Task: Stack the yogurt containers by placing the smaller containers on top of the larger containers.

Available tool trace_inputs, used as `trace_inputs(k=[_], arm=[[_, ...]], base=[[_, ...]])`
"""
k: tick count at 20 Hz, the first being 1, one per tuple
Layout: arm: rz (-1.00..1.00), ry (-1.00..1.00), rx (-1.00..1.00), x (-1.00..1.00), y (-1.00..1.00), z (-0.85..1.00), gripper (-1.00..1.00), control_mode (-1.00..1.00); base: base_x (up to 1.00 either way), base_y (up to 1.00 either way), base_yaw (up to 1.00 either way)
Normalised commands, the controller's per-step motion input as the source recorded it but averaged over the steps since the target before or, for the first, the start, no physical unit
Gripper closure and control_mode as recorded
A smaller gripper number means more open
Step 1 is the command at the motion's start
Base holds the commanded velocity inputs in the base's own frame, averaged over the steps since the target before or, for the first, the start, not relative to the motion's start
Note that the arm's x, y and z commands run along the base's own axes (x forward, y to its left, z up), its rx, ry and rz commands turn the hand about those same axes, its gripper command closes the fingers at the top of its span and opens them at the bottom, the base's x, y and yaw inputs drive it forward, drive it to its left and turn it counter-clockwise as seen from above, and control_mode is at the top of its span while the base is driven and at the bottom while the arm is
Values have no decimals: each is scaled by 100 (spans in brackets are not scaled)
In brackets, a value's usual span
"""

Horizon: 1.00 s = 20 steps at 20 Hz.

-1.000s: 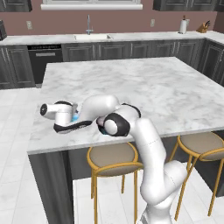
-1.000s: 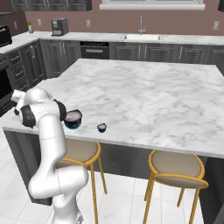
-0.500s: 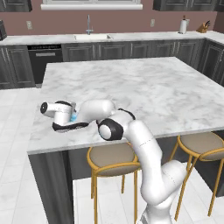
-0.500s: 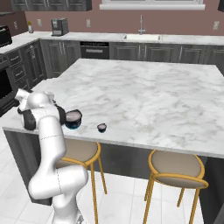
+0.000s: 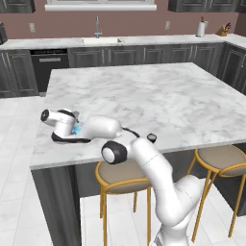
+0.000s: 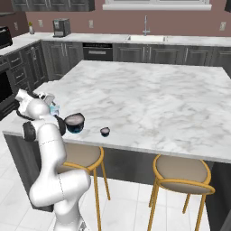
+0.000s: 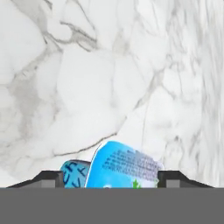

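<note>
The gripper (image 7: 107, 180) straddles the light-blue cup (image 7: 124, 166) near the island counter's (image 6: 149, 103) left edge, fingers on either side; whether they clamp it cannot be told. The wide dark cup (image 6: 74, 122) and tiny dark cup (image 6: 105, 131) stand apart, near the front edge.

Veined marble counter (image 5: 144, 96) — glossy printed blue cup (image 7: 124, 166)
</note>
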Motion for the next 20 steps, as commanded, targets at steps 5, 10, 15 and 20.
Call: trace_inputs(k=[5,10,15,20], arm=[[0,5,0,14,17,-9,100,-100],[0,1,0,10,8,-4,100,-100],[0,1,0,1,1,2,100,-100],[0,-2,4,-9,-13,28,100,-100]], base=[[0,0,0],[0,0,0],[0,0,0],[0,0,0]])
